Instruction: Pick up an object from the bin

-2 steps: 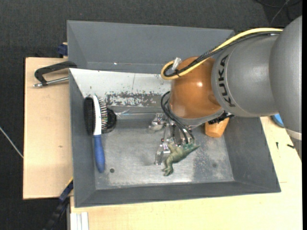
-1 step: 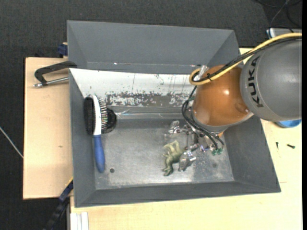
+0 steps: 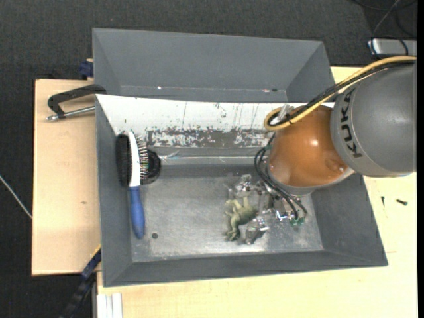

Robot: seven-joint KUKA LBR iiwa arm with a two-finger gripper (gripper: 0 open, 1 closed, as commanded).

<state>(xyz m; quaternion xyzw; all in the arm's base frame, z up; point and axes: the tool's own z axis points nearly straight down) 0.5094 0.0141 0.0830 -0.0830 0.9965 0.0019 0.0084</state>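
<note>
My gripper (image 3: 257,209) is low over the bin's floor, right of the middle, under the orange wrist cover. Right against its left side lies a small olive-green, floppy toy-like thing (image 3: 234,218), partly overlapped by the gripper's metal parts. Whether the toy is held I cannot make out. Far off along the bin's left wall lies a hairbrush (image 3: 132,177) with a white head, black bristles and a blue handle that points toward the front.
A small black round thing (image 3: 152,167) rests against the brush head near the back left. The bare grey floor stretches between the brush and the gripper. The arm and its orange cover hide the bin's right part.
</note>
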